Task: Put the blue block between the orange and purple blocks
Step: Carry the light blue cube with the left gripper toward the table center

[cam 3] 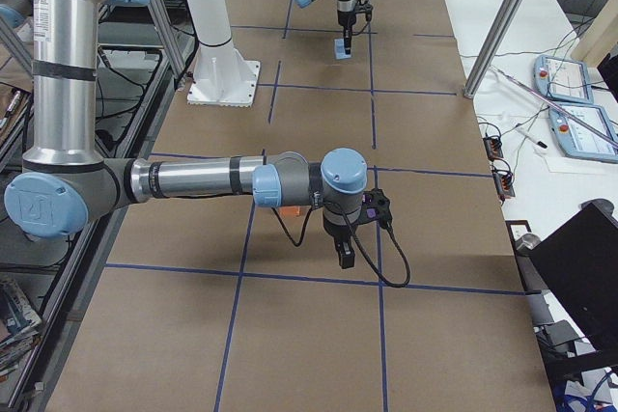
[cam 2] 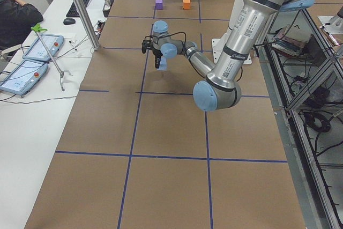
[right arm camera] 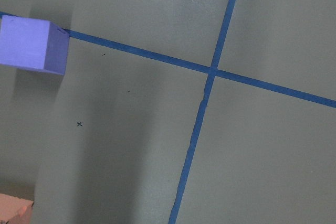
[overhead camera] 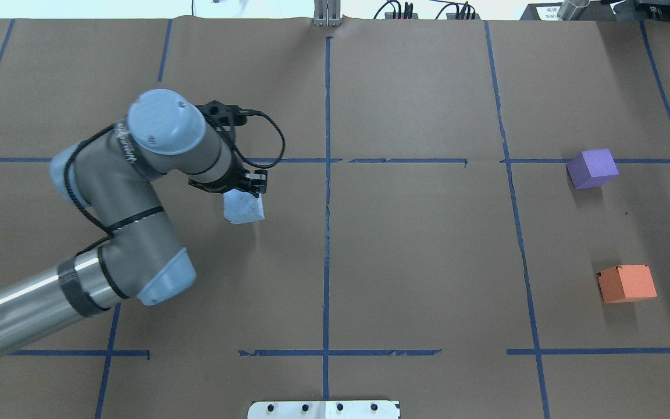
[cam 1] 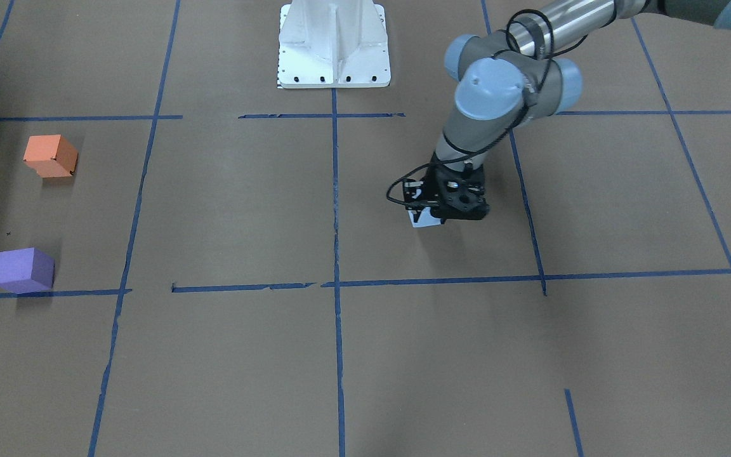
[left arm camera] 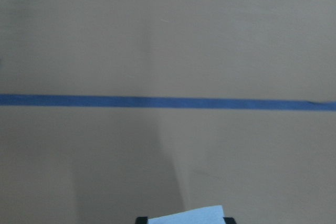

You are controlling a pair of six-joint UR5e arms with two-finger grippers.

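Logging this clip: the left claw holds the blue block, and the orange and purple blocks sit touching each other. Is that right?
Not quite. The left claw holds the blue block, but the orange block and purple block sit apart, with a clear gap between them; the overhead exterior view shows it.

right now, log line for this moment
left fingers: shut on blue block | right fingers: empty, open or shut cannot tell | orange block, purple block: apart, nothing between

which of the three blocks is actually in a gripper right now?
The blue block, clamped between the jaws of the left gripper. The orange block and purple block sit loose, with no gripper on them.
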